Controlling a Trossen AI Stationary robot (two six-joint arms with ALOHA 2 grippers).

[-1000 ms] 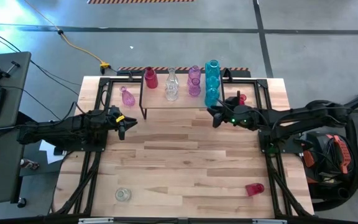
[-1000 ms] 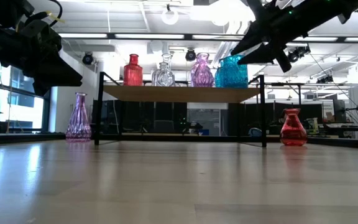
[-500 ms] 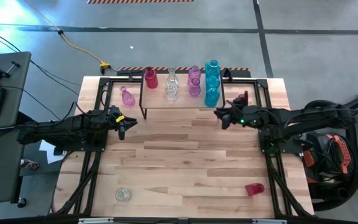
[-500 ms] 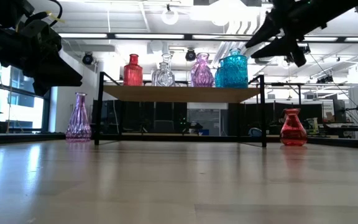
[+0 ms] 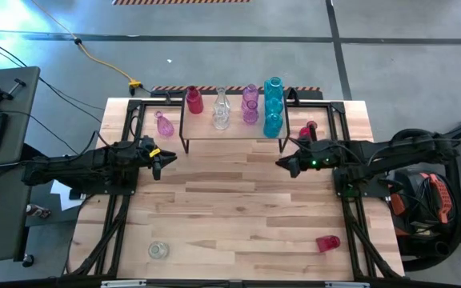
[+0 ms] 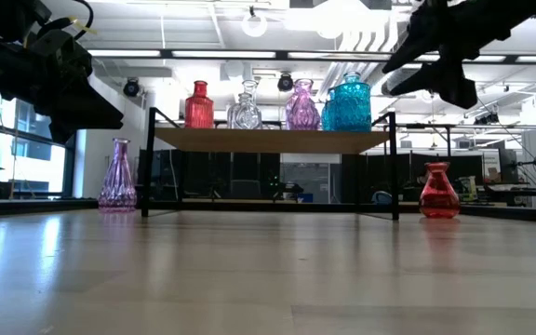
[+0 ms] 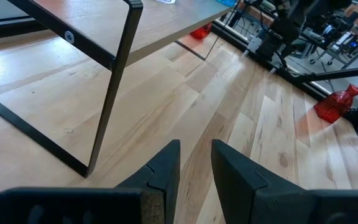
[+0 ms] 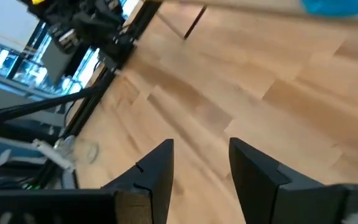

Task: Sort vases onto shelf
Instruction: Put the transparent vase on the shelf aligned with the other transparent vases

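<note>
Figure: my right gripper (image 5: 283, 162), fingers spread and empty, hangs just off the shelf (image 5: 234, 133) corner, where several vases (image 6: 277, 107) stand. The red vase (image 5: 308, 129) stands beside its arm; a careless swing could topple it. My left gripper (image 5: 158, 162) waits, narrowly parted, empty.

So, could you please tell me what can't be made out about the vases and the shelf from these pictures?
- Clear glass vase near the table's front edge: too small in the high view to tell upright from lying; absent from the low view.
- Second teal blue glass vase: the low view shows one teal shape, so it is hidden or merged.
- Light wood shelf on black metal legs: its top is cut off by the left wrist view's edge.
</note>
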